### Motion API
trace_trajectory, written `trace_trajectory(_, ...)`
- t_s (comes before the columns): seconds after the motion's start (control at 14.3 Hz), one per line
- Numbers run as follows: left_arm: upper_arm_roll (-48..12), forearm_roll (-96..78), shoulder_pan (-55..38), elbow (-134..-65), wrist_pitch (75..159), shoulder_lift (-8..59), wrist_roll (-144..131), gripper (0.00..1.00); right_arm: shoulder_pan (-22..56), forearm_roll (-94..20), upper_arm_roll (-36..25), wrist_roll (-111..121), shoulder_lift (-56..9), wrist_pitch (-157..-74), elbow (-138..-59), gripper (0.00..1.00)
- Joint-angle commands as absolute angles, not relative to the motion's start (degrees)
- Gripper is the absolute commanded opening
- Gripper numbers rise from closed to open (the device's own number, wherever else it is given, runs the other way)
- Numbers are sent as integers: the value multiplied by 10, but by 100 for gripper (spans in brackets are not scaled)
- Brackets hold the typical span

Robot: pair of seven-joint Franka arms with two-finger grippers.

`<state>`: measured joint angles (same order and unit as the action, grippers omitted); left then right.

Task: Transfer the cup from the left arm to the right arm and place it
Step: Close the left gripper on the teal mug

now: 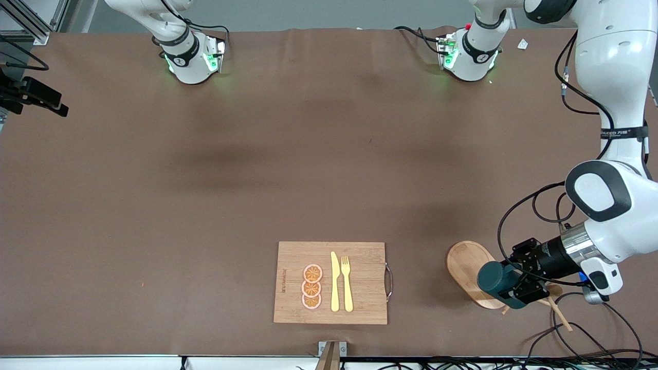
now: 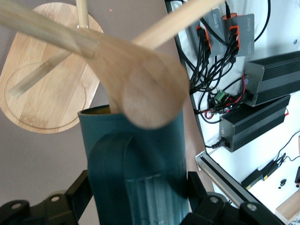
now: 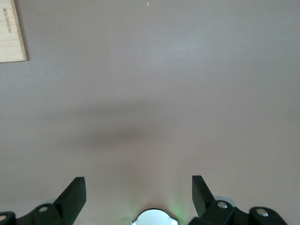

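Broadly, a brown table point(image 1: 205, 205), with a rectangular cutting board point(image 1: 360, 308) near the edge closest to the front camera, carrying three orange slices point(image 1: 312, 287) in a column plus a yellow knife point(image 1: 334, 282) and yellow fork point(image 1: 347, 282) side by side. Toward the left arm's end, near the same edge, an oval wooden tray point(image 1: 462, 262), nothing lying in its bare part, partly covered by the cup point(image 1: 496, 280). Dark teal cup lying sideways in the air over the tray's end, clamped between the fingers of the left gripper point(image 1: 516, 289); handle facing the left wrist camera, mustard-yellow inside barely showing at the rim. Close before the cup in the left wrist view, a wooden spoon point(image 2: 150, 93) and thin sticks, blurred, their resting place hard to make out. Right gripper point(image 3: 138, 192) at the left edge of the front view, waiting with fingers spread wide over bare table, only one corner of the cutting board at its view's edge.
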<state>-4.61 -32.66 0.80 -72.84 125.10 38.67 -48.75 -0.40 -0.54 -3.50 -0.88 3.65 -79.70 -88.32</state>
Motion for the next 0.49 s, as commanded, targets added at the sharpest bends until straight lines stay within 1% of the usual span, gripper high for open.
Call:
trace_trajectory(0.0,-46,-328,7,-732,1219,360,-492,71,-3,-6,-36,-15,48,-798,-896,100)
trace_trajectory(0.42,-45,-323,-4,-732,1156,322,-532,71,-3,-6,-36,-15,48,-798,-896,100)
